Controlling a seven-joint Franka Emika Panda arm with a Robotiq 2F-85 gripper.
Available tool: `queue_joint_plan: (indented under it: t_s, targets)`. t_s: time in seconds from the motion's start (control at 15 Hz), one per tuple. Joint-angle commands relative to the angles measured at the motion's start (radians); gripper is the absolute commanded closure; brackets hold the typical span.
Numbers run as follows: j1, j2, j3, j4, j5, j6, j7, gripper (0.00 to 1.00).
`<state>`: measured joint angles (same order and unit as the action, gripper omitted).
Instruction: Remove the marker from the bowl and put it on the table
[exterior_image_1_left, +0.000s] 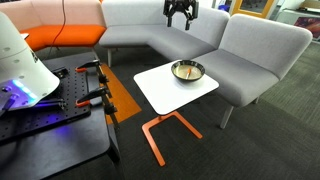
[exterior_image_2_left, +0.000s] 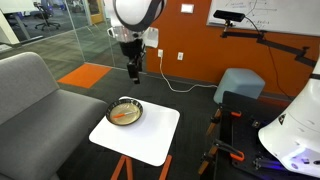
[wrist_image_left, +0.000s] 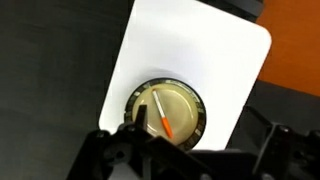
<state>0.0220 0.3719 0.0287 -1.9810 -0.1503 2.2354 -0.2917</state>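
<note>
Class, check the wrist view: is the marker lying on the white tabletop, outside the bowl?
No, the marker lies inside the bowl, across its pale interior, not on the white table.

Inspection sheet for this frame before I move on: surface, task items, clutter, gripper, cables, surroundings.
Surface: white table, bare apart from the bowl.
Job's things: bowl near one table edge; marker lying inside it.
Clutter: nothing seen.
Grippers: gripper hovers above the bowl, jaws apart, holding nothing.
Cables: thin pale line on the floor, possibly a cable.
Surroundings: grey sofa; black workbench.
</note>
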Motion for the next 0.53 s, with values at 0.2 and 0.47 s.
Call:
queue_joint_plan:
  t_s: [0.2, 0.47]
  targets:
    - [-0.005, 0.297, 0.036, 0.302, 0.005, -0.002, -0.042, 0.0]
    - [-0.008, 0.352, 0.042, 0.332, 0.003, 0.011, -0.058, 0.0]
